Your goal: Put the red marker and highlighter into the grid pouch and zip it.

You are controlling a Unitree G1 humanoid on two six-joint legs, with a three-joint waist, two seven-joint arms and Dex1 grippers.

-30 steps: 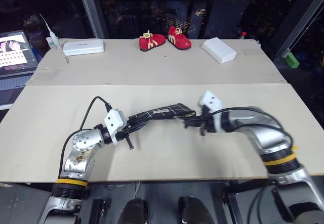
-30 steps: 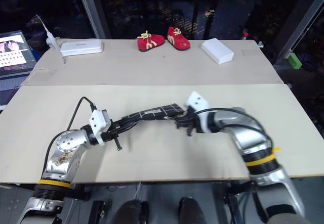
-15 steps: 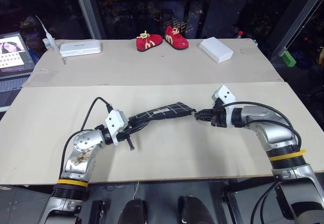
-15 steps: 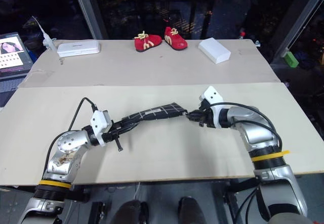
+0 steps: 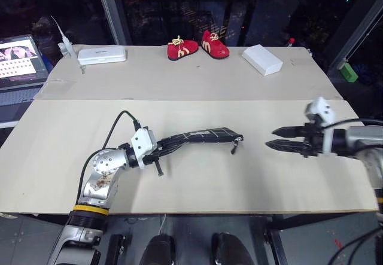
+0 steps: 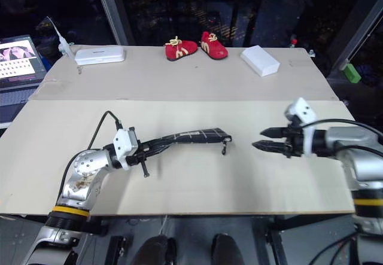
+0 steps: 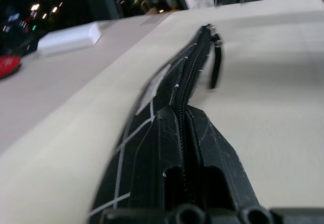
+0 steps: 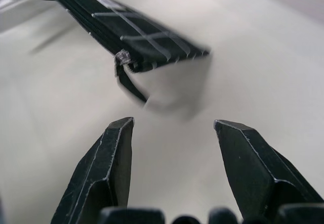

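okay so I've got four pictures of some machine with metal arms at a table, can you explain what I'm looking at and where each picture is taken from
This is a two-armed humanoid robot. Two pictures come from cameras in its head, looking down over a tan table. The other two come from cameras on its wrists, looking along the black fingers. The left end effector is shut on one end of the grid pouch, a black pencil case with white lines, holding it above the table. Its zip looks closed, the pull cord dangling. The right end effector is open and holds nothing. At the far edge lie red shoes and white boxes.
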